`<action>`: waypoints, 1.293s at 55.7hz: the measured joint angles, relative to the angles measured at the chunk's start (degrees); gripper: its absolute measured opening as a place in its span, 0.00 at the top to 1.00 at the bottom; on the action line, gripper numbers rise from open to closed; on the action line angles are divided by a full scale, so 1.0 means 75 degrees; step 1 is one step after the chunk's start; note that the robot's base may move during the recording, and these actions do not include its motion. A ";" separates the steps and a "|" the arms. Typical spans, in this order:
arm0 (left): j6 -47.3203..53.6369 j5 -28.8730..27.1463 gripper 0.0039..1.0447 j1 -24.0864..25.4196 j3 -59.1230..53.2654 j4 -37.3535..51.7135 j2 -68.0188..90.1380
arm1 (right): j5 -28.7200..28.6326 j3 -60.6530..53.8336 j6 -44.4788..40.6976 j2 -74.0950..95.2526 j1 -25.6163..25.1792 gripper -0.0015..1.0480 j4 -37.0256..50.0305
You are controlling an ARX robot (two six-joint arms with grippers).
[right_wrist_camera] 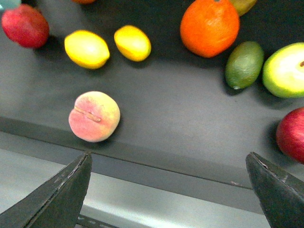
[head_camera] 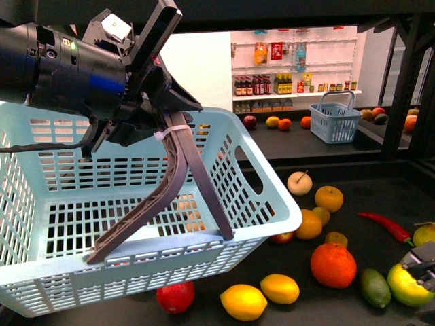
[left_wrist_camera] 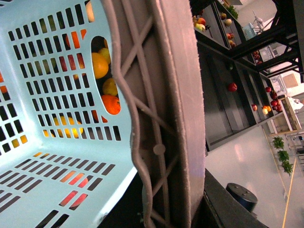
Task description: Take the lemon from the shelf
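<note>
The lemon point(head_camera: 242, 301) point(right_wrist_camera: 87, 49), pale yellow with a small nub, lies on the black shelf deck point(head_camera: 380, 197) point(right_wrist_camera: 180, 123) beside a deeper golden lemon point(head_camera: 279, 288) point(right_wrist_camera: 132, 42). My right gripper point(right_wrist_camera: 168, 156) is open over the deck's front edge with nothing between its fingers; the lemon lies well apart from it, beyond a peach point(right_wrist_camera: 94, 117). In the front view only a bit of the right gripper point(head_camera: 421, 266) shows at the right edge. My left gripper point(head_camera: 146, 109) is shut on the brown basket handle point(head_camera: 183, 183) point(left_wrist_camera: 161, 118), holding the light blue basket point(head_camera: 41, 204) tilted above the deck.
Around the lemon lie a red fruit point(head_camera: 175, 297), a big orange point(head_camera: 333, 265), a green oval fruit point(head_camera: 375, 287) and a green apple point(head_camera: 406, 285). A red chili point(head_camera: 385, 226) lies further back. A small blue basket point(head_camera: 334, 119) stands on the far deck.
</note>
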 joint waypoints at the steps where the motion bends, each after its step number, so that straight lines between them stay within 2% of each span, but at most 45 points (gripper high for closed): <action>1: 0.0000 0.0000 0.85 0.0000 0.0000 0.0000 0.0000 | -0.0023 0.0093 -0.0163 0.0157 0.0044 0.07 0.0067; 11: 0.0003 -0.0009 0.85 0.0000 0.0000 0.0000 0.0000 | -0.0425 0.0886 -0.1072 0.1160 0.0449 0.07 0.0589; 20: 0.0000 -0.0003 0.85 0.0000 0.0000 0.0000 0.0000 | -0.0635 0.1769 -0.2503 0.1993 0.0761 0.07 0.0909; 30: 0.0003 -0.0003 0.85 0.0000 0.0000 0.0000 0.0003 | -0.0676 0.2943 -0.3305 0.2824 0.0944 0.07 0.0382; 51: 0.0003 -0.0003 0.85 0.0000 0.0000 0.0000 0.0003 | -0.0530 0.5444 -0.3346 0.4086 0.1128 0.07 -0.0595; 72: 0.0000 -0.0003 0.85 0.0000 0.0000 0.0000 0.0003 | -0.0854 0.6881 -0.3316 0.4963 0.1206 0.07 -0.1679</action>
